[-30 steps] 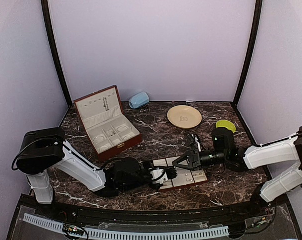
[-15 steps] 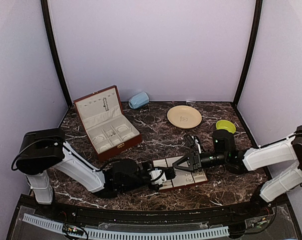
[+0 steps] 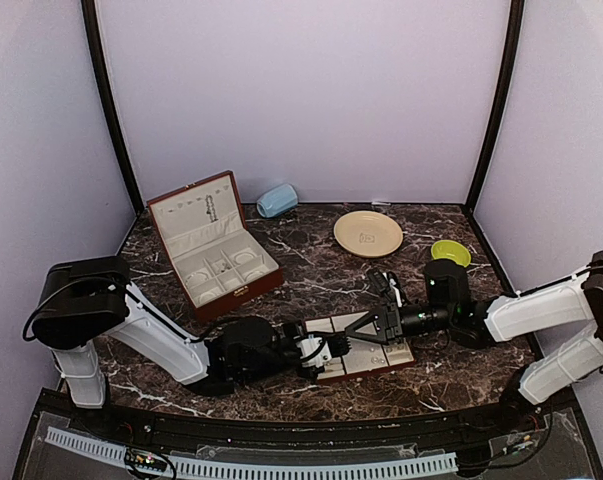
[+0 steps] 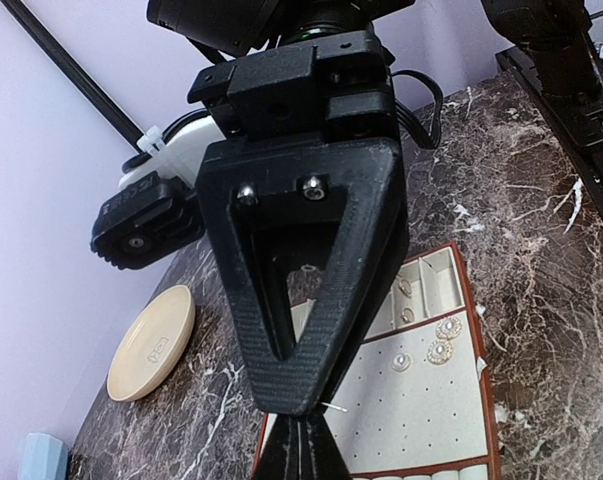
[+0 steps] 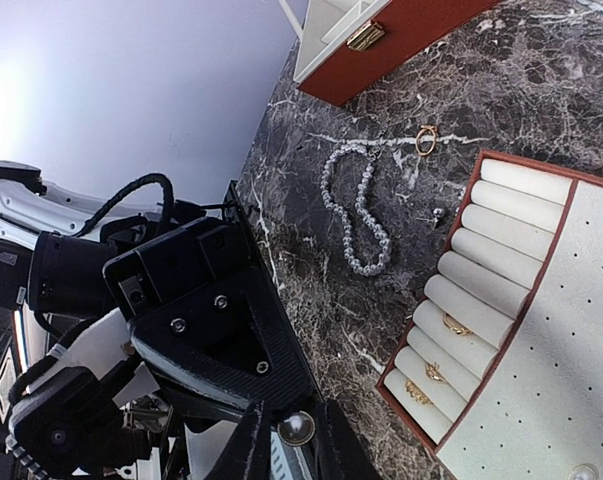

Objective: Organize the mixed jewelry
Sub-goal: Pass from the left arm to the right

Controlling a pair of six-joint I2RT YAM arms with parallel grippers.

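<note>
Both tools meet tip to tip over the tray [image 5: 581, 300], at the near part of the tabletop [image 3: 311, 270]. The right tool [image 5: 293, 408] has its fingers set narrow either side of a small silvery ball [image 5: 296, 428], prob. a stud earring. Can't tell if it's pinched or just flanked. The left tool [image 4: 301, 455] has its fingers pressed together, pointing straight at the right one; whether sth thin sits btwn them can't be made out. A thin pin [image 4: 331, 408] sticks out where the two tips meet.

Key relation: the ball is at the right tool's tips w/ the tray just below, so the right arm looks the nearer one for placing it.

Rest of the jewelry: the pearl strand [image 5: 356, 215] lies doubled on the tabletop just beside the tray's roll end, long axis roughly toward the box [image 3: 243, 288]; left arm is nearer. There's a gold ring [image 5: 426, 140] near its far end and a tiny stud [image 5: 439, 213] by the tray rim, both loose.

Containers: the tray rolls hold approx three rings [image 5: 454, 325], and the dotted pad carries a few earrings [image 4: 441, 340]. The box is open; contents too small to tell.
</note>
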